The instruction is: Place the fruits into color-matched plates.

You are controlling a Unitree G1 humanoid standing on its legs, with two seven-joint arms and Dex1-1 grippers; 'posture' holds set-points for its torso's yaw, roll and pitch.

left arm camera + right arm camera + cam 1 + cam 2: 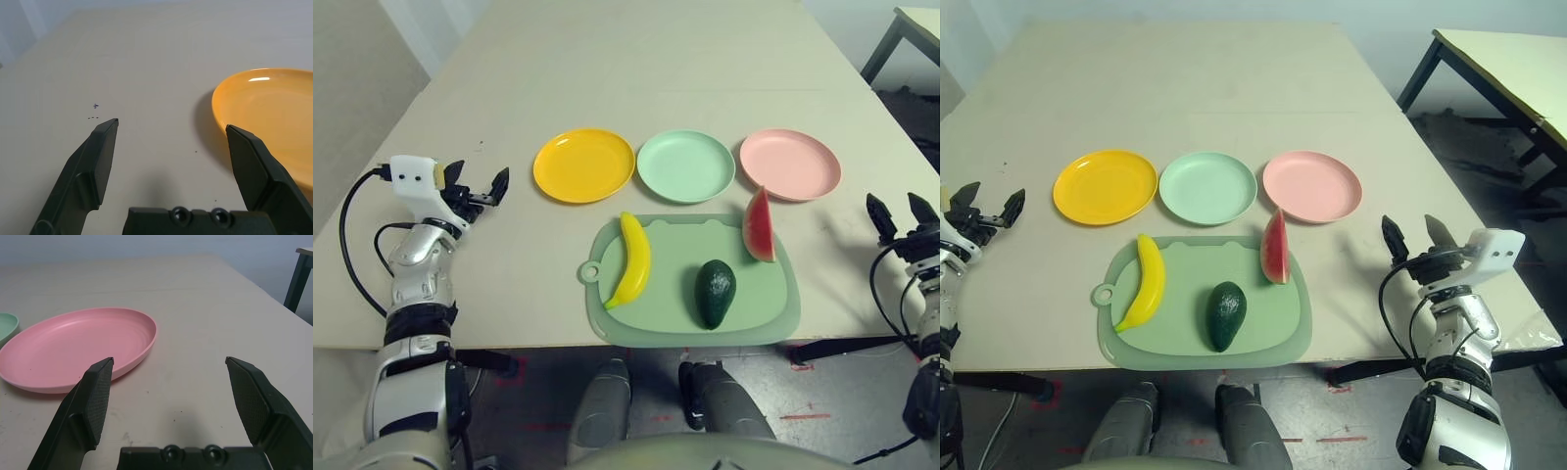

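Observation:
A yellow banana (632,259), a dark green avocado (715,292) and a red watermelon wedge (759,226) lie on a light-green cutting mat (769,313) near the table's front edge. Behind the mat stand three plates in a row: yellow-orange (583,164), mint green (685,165) and pink (790,164). My left gripper (478,184) hovers open at the left, just left of the yellow-orange plate (274,117). At the right my right gripper (1413,235) stands open, to the right of the pink plate (73,347). Nothing sits between either pair of fingers.
The beige table (636,69) stretches bare behind the plates. Another table (1508,59) stands off to the right beyond a gap of dark floor. Black cables loop beside both forearms.

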